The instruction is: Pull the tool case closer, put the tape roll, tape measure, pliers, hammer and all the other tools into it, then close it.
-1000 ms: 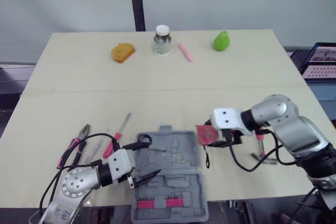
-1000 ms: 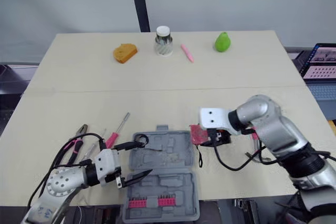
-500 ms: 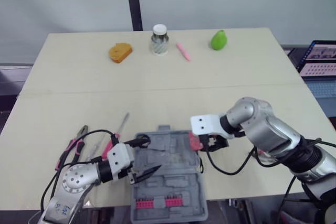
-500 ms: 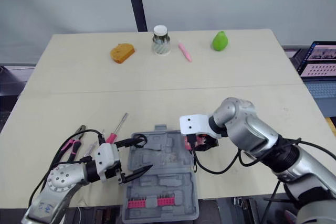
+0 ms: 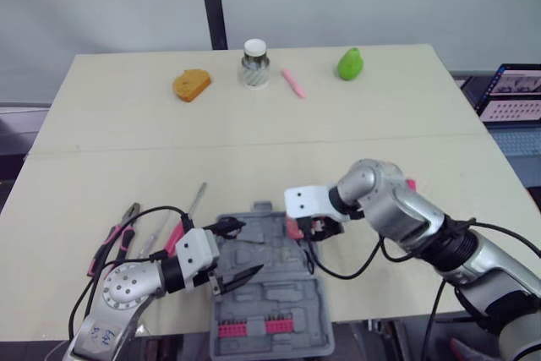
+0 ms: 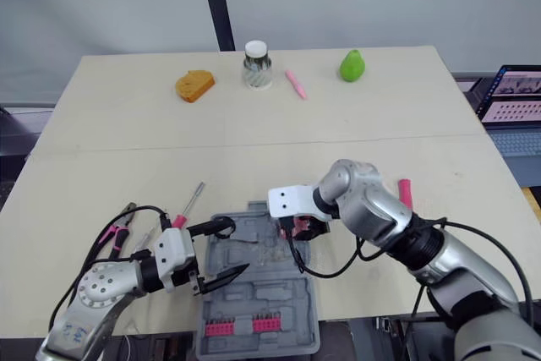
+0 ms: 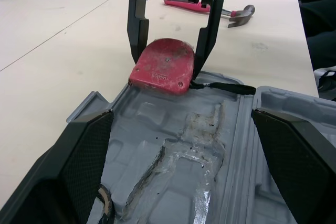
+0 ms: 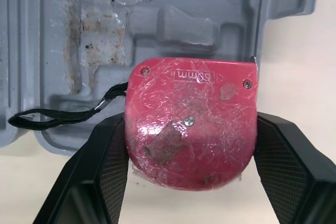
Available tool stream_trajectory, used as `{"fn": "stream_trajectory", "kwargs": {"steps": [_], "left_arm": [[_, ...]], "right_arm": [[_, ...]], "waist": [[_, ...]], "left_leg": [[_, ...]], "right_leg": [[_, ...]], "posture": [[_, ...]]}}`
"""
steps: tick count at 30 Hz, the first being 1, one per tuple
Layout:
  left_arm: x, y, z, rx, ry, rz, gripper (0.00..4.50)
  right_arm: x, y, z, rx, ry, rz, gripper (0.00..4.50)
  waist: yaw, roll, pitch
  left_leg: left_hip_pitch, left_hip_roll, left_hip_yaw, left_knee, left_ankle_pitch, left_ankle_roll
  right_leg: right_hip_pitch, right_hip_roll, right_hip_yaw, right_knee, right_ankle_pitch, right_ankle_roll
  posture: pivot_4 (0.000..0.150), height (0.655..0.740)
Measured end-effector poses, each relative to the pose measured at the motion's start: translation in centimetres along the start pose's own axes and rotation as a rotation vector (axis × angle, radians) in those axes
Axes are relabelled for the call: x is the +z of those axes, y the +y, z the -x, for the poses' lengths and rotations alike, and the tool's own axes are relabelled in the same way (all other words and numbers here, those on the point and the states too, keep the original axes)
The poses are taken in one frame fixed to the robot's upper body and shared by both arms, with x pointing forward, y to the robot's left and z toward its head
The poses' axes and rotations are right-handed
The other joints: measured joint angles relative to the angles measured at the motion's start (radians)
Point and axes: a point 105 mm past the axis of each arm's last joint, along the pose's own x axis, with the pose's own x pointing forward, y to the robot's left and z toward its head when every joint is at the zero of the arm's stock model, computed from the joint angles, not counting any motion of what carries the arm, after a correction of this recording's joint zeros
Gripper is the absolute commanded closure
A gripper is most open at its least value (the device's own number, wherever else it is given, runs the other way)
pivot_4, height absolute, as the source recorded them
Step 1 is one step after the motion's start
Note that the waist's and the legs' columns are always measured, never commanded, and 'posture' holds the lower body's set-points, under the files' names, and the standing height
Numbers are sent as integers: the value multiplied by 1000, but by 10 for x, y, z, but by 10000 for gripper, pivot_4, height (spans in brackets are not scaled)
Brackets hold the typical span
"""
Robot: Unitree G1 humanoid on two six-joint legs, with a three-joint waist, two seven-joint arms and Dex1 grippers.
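Right gripper [image 7: 167, 64]: jaws clamped on the red tape measure [image 8: 191, 119], one finger [image 8: 105, 171] on each narrow edge, gap set by the body width. Tape measure sits at the far right corner of the case [image 5: 279, 289], half over the moulded tray and half over the table [image 5: 254, 150]. Can't tell whether it rests on the rim or hangs just above it. Its black strap [image 8: 58, 116] trails into the tray.

Right arm: reaches in from the right of the case with the elbow bent, gripper pointing down at that corner.

Left gripper [image 5: 245, 248]: jaws wide apart, holding nothing, touching nothing I can see. It hangs over the left part of the open case, fingers pointing across it toward the tape measure. Left forearm lies low, left of the case.

Hammer [image 7: 210, 8]: on the table right of the case, beyond the right arm. Its pink handle is mostly hidden by that arm in the head views.

Pliers [image 5: 110, 243]: left of the case. Screwdrivers [image 5: 190, 209] lie between pliers and case, partly covered by the left arm's cable, so their count is hard to make out.
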Motion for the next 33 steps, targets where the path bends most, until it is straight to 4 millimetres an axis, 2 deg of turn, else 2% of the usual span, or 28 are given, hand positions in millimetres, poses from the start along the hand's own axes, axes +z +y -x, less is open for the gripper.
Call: {"fn": "stream_trajectory", "kwargs": {"steps": [7,33], "left_arm": [[6,-2,0,-10,-13,-18,0],[0,-8,4,-40,28,-30,0]], "right_arm": [[6,-2,-5,-7,-11,15,15943],[7,-2,-10,-27,5,47,15943]], "waist": [[0,0,0],[-1,0,0]], "left_leg": [[0,0,0,0,0,0],[0,0,1,0,0,0]], "right_leg": [[0,0,0,0,0,0],[-1,0,0,0,0,0]], "posture": [[1500,7400],[1500,7400]]}}
